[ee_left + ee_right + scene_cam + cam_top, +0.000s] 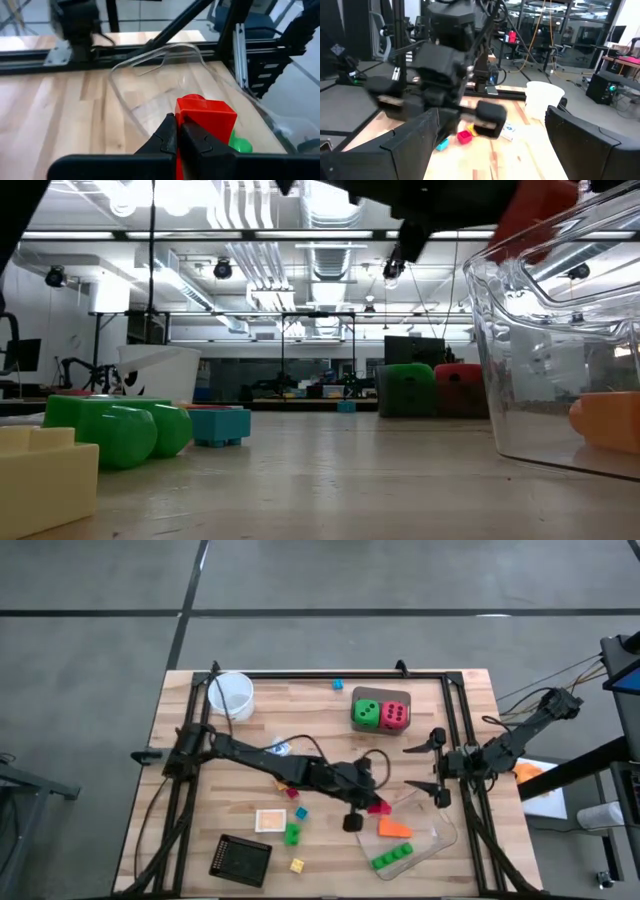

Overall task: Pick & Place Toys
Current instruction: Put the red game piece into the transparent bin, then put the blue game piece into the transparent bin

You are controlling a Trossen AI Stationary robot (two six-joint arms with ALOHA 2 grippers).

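My left gripper [366,803] is shut on a red brick [206,116] and holds it just above the left rim of the clear tray [437,837]. The red brick also shows high over the tray in the low view [535,210]. An orange wedge [393,828] and a green brick [392,857] lie in the tray. My right gripper [428,768] is open and empty at the table's right side. The green die [366,714] and the pink-red die [394,715] stand at the far middle. Small bricks [292,833] lie on the table near its front. My left gripper pinches the red brick by its near edge [183,116] between its two fingers; part of the brick shows red in the slit between them. The rest of the brick sticks out beyond the fingertips [170,129]. The brick is lifted clear, above the tray.
A white cup [232,695] stands at the far left corner. A blue brick [338,685] lies at the far edge. A black studded plate [240,858] and a white-framed square [270,821] lie at the front left. A metal frame [455,730] runs along the table's sides.
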